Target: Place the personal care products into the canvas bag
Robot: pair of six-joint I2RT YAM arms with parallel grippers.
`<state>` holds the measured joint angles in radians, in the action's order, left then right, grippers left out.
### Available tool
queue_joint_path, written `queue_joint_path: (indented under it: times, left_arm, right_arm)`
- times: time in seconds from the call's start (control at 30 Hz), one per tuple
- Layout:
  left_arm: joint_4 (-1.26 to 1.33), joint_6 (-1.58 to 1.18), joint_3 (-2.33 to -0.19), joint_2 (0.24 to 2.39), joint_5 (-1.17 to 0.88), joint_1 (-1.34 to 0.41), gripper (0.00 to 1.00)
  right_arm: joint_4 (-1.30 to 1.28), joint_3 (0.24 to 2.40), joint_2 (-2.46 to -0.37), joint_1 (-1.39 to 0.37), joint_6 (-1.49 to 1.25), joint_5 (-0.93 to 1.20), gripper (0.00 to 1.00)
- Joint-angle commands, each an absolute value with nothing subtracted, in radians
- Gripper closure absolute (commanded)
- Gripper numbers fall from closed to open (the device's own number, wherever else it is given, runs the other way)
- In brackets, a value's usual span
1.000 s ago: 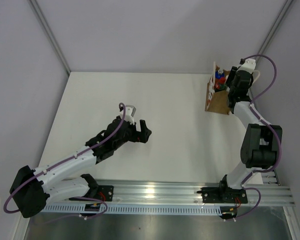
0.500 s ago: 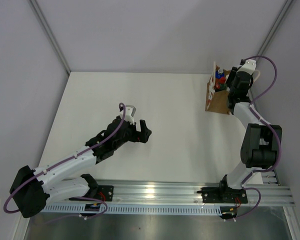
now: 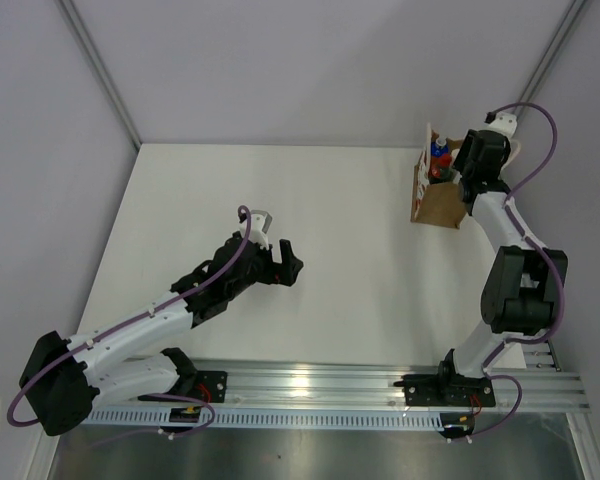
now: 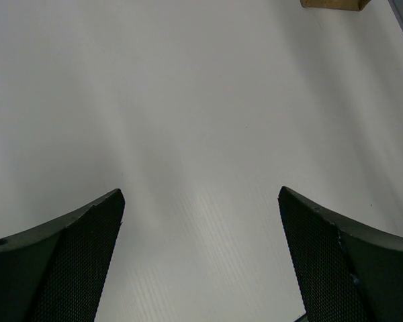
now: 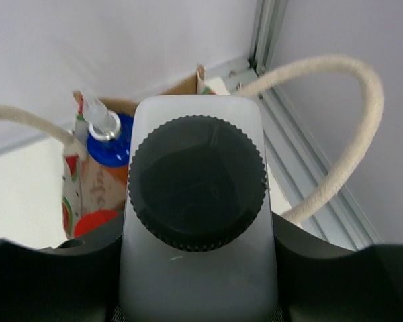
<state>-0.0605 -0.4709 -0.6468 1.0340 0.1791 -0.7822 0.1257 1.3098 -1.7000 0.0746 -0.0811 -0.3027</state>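
Right wrist view: the right pincer (image 5: 198, 268) is clenched on the clear square bottle (image 5: 198, 201), gripping its 2 opposite flat sides below the black cap (image 5: 197, 182), so the bottle hangs upright, cap toward the camera, over the open mouth of the canvas bag (image 3: 435, 205). Held vertically like this, the bottle should pass between the 2 white cord handles (image 5: 342, 127), which arch outward to either side and leave the opening free. The bag stands upright at the far right corner of the bench (image 3: 280, 180), close to the right arm's base line, which probably explains why that arm does the loading. Inside the bag, 1 orange-red bottle (image 5: 104, 174) with a blue cap stands against the left wall. The olive-green bottle is in the bag too, its red cap showing. The left pincer (image 4: 201, 196) is released and grasps nothing, its 2 fingers spread over bare bench near the middle. Count: 1 bag, 2 handles, 3 bottles confirmed (1 gripped, 2 bagged), 0 bottles lying on the bench.
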Motion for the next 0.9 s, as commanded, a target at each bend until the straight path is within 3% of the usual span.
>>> queue_joint_path:
  times: [0.0, 0.5, 0.8, 0.87]
  left_arm:
    - [-0.023, -0.485, -0.664, 1.019, 0.169, -0.778, 0.01]
    - [-0.026, -0.488, -0.667, 1.029, 0.167, -0.778, 0.01]
    - [-0.025, -0.485, -0.673, 1.039, 0.169, -0.778, 0.01]
    - [-0.026, -0.485, -0.673, 1.039, 0.169, -0.778, 0.01]
  right_arm:
    - [-0.067, 1.356, -1.678, 0.08, -0.113, -0.31, 1.0]
    - [-0.037, 1.235, -1.595, 0.09, -0.11, -0.252, 1.0]
    - [0.043, 1.204, -1.649, 0.094, -0.132, -0.25, 0.8]
    - [0.043, 1.206, -1.66, 0.094, -0.135, -0.252, 0.71]
